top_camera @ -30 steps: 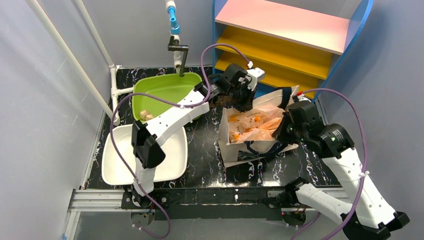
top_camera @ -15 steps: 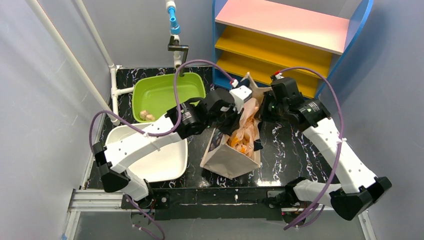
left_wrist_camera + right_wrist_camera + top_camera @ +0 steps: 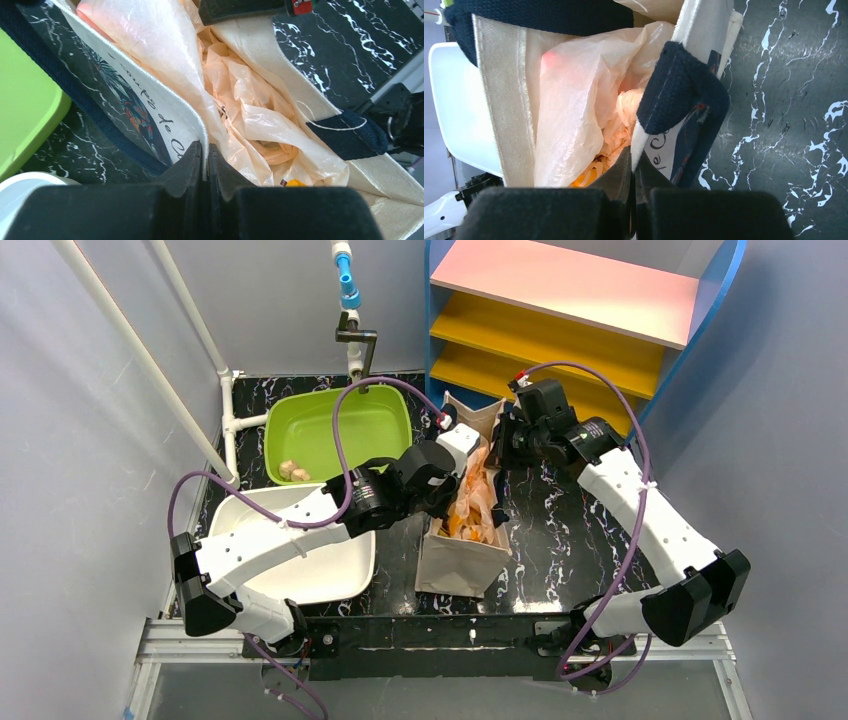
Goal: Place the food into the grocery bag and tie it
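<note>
The bag lies crumpled inside the tote, between the arms. The left gripper and right gripper are each pinched closed on opposite tote rims. Step: probably positioning before tying. Next: release the canvas, then find and grasp the bag's handles.

Grocery bag: thin translucent beige plastic, heavily crumpled, bunched inside upright cream canvas tote. Folds loose, spilling up to tote rim, not tied. Small dark lettering on 1 fold. Food: mostly hidden under plastic; only several yellow-orange patches visible low among folds.
</note>
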You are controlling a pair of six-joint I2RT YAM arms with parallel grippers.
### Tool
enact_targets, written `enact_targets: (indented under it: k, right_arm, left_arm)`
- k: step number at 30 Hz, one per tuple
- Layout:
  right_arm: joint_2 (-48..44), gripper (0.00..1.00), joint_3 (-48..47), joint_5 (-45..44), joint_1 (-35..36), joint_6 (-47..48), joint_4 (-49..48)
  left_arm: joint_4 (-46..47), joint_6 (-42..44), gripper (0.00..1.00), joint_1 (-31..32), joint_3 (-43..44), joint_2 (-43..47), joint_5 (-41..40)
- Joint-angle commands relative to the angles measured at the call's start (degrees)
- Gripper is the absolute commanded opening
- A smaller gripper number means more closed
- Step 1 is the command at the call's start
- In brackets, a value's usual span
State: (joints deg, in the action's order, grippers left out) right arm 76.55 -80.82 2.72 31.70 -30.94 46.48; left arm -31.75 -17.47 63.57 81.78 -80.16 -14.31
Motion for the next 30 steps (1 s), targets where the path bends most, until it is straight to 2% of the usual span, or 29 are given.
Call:
enact_targets:
  k: [1,11,14,15,18,19,20,23,30]
  right_arm:
    - [-0.1,0.01,-4.6,1.5,-0.4,1.8,-10.3]
    - [1.6,0.01,-4.7,3.1,-1.3,4.2,-11.7]
    - [1.6,0.01,-4.7,5.6,-1.4,4.9,-13.0]
    - [1.6,0.06,-4.8,7.3,-1.4,5.4,-13.3]
    - [2.0,0.53,-5.7,11.6,-1.6,7.3,-12.9]
    - [2.0,0.64,-6.1,12.1,-1.6,7.7,-12.4]
    - [2.0,0.70,-6.6,12.6,-1.6,8.1,-11.9]
    - [1.5,0.78,-8.4,12.6,-1.6,9.0,-10.2]
    - [-4.0,0.80,-9.0,8.9,-1.6,9.4,-6.9]
  left_arm:
    - [4.9,2.7,0.00,0.9,1.4,2.9,-3.4]
    - [3.5,2.5,0.00,0.9,1.3,2.6,-7.9]
    - [2.7,1.7,0.09,0.9,0.6,3.6,-9.4]
    - [2.6,1.6,0.21,0.9,0.3,4.0,-9.6]
    - [1.5,1.6,0.46,0.9,-0.4,5.4,-11.0]
    - [0.9,1.6,0.54,0.9,-0.5,5.9,-11.6]
    - [0.4,1.8,0.61,0.9,-0.4,6.3,-12.1]
    - [-1.5,2.9,0.77,0.9,0.4,7.4,-13.6]
    - [-4.8,7.3,0.97,0.8,1.2,10.5,-20.2]
